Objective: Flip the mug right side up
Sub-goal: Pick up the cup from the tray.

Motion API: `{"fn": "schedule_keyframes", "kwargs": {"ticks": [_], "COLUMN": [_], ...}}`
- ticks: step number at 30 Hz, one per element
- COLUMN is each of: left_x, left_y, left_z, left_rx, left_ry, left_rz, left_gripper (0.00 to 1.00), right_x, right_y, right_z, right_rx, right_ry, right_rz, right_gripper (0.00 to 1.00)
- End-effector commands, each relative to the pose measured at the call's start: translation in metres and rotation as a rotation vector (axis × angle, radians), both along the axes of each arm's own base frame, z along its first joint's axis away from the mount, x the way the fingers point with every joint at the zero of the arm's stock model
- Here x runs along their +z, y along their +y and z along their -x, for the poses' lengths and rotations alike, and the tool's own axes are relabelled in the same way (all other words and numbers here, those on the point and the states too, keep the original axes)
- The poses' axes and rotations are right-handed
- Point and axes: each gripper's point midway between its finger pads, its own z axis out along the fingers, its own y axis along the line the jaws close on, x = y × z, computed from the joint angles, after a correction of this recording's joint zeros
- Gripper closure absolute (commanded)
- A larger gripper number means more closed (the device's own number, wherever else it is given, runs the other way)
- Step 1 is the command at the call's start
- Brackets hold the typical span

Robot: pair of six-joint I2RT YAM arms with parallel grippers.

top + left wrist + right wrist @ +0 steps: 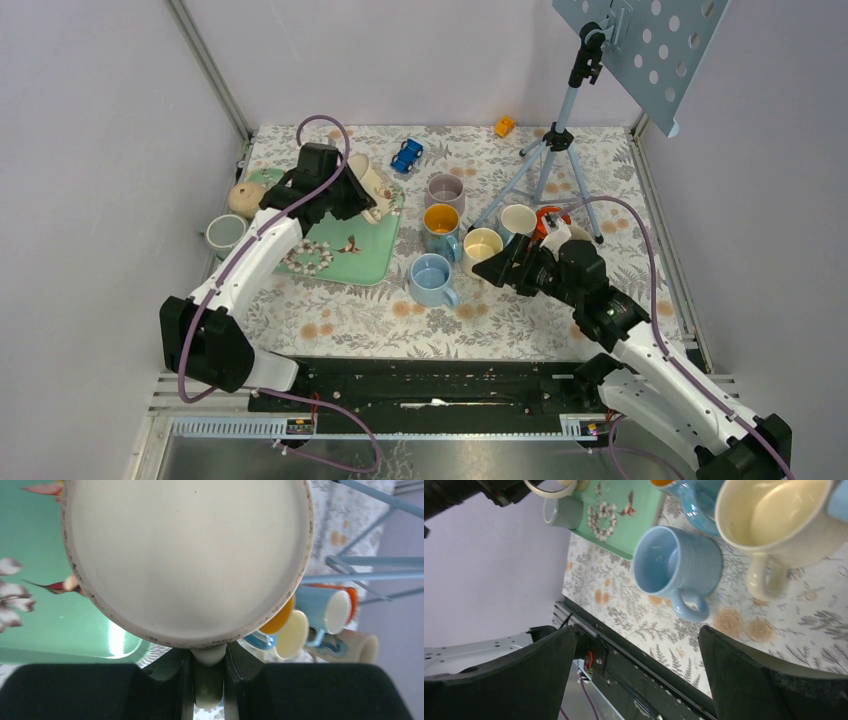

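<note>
I judge this job about half done. My left tool is clamped narrowly on the handle of the speckled cream ceramic mug, and the mug is off the surface, hanging over the far right part of the mint-green flowered tray on the far left of the table.

In the left wrist view a flat round cream face fills the frame. I take it for the base, though I can't be sure. The right wrist view shows a pale ring up by the left tool, which looks like the mouth seen from the right. If that is correct, the mug's long axis lies roughly level, with the base towards my left wrist, the mouth towards the right of the scene, and the handle on the side the tool holds.

What is left is to roll on until the mouth faces up, set the mug down and let go.

My right tool is spread wide and empty, near the pale blue ribbed mug in the cluster of upright mugs.
</note>
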Motion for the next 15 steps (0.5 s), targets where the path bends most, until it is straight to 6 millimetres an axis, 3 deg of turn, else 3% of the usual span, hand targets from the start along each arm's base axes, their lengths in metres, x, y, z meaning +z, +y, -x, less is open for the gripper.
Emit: {"fn": "schedule_keyframes", "kwargs": {"ticks": [1, 15], "left_x": [0.116, 0.167], "left_y": [-0.036, -0.099], "left_z": [-0.018, -0.002], "left_rx": [-0.104, -0.276], "left_ry": [-0.318, -0.353], "left_rz": [0.239, 0.465], "left_gripper": [1.0, 1.0], "right_x": [0.062, 0.111], "right_y": [0.024, 0.089], "right_z": [-0.009, -0.027], "right_rx": [0.057, 0.157], "right_ry": [-0.131, -0.13], "right_rz": [-0.157, -0.409], "right_gripper": [0.0, 0.0]}}
